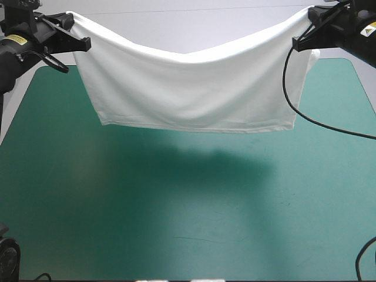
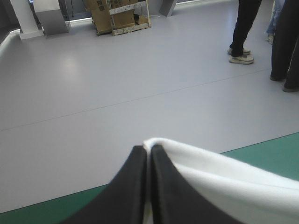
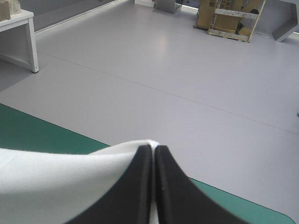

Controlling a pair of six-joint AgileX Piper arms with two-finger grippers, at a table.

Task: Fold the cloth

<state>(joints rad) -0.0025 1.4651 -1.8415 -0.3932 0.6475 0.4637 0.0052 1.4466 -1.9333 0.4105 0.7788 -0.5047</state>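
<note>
Above the table's (image 1: 188, 211) far edge, my left gripper (image 1: 84, 43) and right gripper (image 1: 296, 41) clamp the cloth's (image 1: 188, 88) top corners; it seems light, limp, sagging between.

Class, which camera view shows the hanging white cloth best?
The high view: the whole white cloth hangs spread above the teal-green table. The wrist views show only corners pinched by the left gripper and right gripper.
</note>
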